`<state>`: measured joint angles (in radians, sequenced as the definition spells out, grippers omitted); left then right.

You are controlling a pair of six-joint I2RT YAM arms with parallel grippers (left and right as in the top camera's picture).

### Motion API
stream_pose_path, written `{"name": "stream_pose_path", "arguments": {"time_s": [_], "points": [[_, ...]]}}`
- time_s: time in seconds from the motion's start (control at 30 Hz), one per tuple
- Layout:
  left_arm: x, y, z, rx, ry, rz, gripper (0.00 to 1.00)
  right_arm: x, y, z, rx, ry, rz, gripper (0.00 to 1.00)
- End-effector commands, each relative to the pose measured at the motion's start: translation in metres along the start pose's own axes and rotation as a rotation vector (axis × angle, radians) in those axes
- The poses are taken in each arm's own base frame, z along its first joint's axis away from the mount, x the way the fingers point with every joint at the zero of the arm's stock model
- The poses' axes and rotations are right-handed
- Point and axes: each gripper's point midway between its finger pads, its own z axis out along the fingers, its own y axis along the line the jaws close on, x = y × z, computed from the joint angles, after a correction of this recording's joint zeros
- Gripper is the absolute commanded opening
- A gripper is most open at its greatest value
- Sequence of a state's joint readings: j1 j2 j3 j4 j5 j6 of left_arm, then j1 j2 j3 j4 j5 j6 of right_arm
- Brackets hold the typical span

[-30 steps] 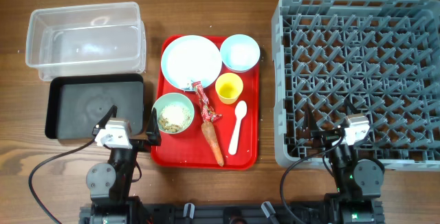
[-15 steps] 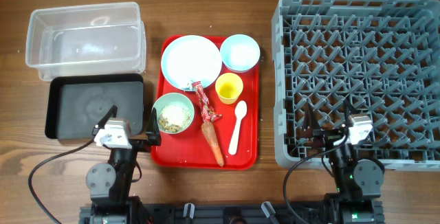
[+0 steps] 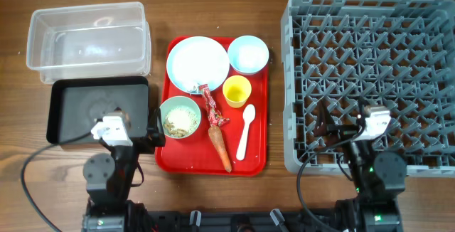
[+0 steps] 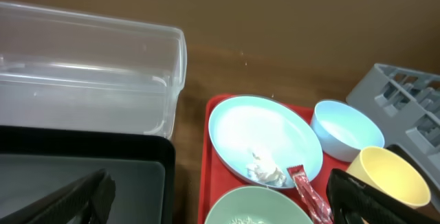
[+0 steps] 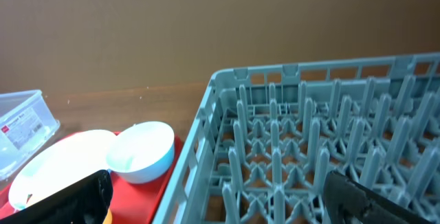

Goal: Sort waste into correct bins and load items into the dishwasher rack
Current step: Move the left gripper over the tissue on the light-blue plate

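Note:
On the red serving tray lie a white plate [image 3: 197,62] with a white scrap [image 4: 265,168], a pale blue bowl [image 3: 248,53], a yellow cup [image 3: 237,91], a pale green bowl [image 3: 180,117] holding rice scraps, a red wrapper [image 3: 212,108], a carrot [image 3: 221,147] and a white spoon [image 3: 245,132]. The clear tub [image 3: 89,38] and the black tray [image 3: 78,111] are at the left. The grey rack [image 3: 370,82] is at the right. My left gripper [image 3: 129,127] is open and empty over the black tray's near right corner. My right gripper [image 3: 348,124] is open and empty over the middle of the rack.
The flat red serving tray [image 3: 259,157] sits between the black tray and the rack on a wooden table. Black cables trail from both arm bases at the table's near edge.
Both arms have risen and moved a little away from the near edge. Neither gripper has shifted noticeably sideways. Nothing on the table has moved.

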<state>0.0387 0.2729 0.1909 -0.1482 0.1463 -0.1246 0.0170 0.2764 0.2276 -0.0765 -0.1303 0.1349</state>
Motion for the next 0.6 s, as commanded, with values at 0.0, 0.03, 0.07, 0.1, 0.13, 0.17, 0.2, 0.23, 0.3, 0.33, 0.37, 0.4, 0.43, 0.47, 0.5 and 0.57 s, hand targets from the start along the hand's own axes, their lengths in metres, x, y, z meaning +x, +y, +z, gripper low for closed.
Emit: {"name": "stream_pose_path", "arguments": {"time_s": [0.0, 0.03, 0.07, 0.1, 0.13, 0.17, 0.2, 0.23, 0.3, 0.33, 0.37, 0.4, 0.43, 0.47, 0.5, 0.57], "points": [[-0.027, -0.002, 0.002, -0.027, 0.052, -0.027, 1.0, -0.027, 0.002, 0.006, 0.008, 0.024, -0.027, 1.0], [-0.032, -0.003, 0.005, -0.037, 0.105, -0.035, 1.0, -0.031, 0.001, 0.011, 0.014, 0.074, -0.021, 1.0], [-0.035, -0.003, 0.006, -0.044, 0.136, -0.039, 1.0, -0.032, 0.001, 0.013, 0.016, 0.094, -0.018, 1.0], [-0.037, -0.003, 0.007, -0.05, 0.169, -0.044, 1.0, -0.033, 0.001, 0.016, 0.02, 0.122, -0.014, 1.0], [-0.04, -0.004, 0.009, -0.057, 0.2, -0.048, 1.0, -0.033, 0.001, 0.019, 0.023, 0.15, -0.011, 1.0], [-0.043, -0.004, 0.01, -0.063, 0.232, -0.053, 1.0, -0.034, 0.0, 0.022, 0.026, 0.178, -0.007, 1.0], [-0.045, -0.004, 0.011, -0.068, 0.26, -0.057, 1.0, -0.034, 0.0, 0.024, 0.029, 0.208, -0.003, 1.0], [-0.048, -0.005, 0.012, -0.07, 0.29, -0.062, 1.0, -0.034, 0.0, 0.026, 0.032, 0.233, 0.0, 1.0], [-0.054, -0.008, 0.014, -0.073, 0.356, -0.073, 1.0, -0.034, 0.0, 0.028, 0.041, 0.307, 0.01, 1.0], [-0.056, -0.01, 0.014, -0.073, 0.389, -0.08, 1.0, -0.034, 0.0, 0.028, 0.046, 0.342, 0.015, 1.0], [-0.057, -0.012, 0.013, -0.07, 0.434, -0.089, 1.0, -0.034, 0.0, 0.028, 0.05, 0.384, 0.02, 1.0], [-0.057, -0.014, 0.011, -0.069, 0.471, -0.096, 1.0, -0.033, 0.0, 0.028, 0.055, 0.417, 0.024, 1.0], [-0.056, -0.016, 0.008, -0.066, 0.521, -0.108, 1.0, -0.032, 0.0, 0.027, 0.058, 0.46, 0.023, 1.0], [-0.055, -0.018, 0.006, -0.063, 0.556, -0.117, 1.0, -0.031, 0.0, 0.026, 0.059, 0.494, 0.016, 0.99], [-0.052, -0.021, 0.003, -0.056, 0.597, -0.128, 1.0, -0.029, -0.001, 0.025, 0.059, 0.531, 0.008, 1.0], [-0.047, -0.023, -0.002, -0.055, 0.645, -0.14, 1.0, -0.025, -0.001, 0.024, 0.06, 0.569, 0.012, 1.0]]}}
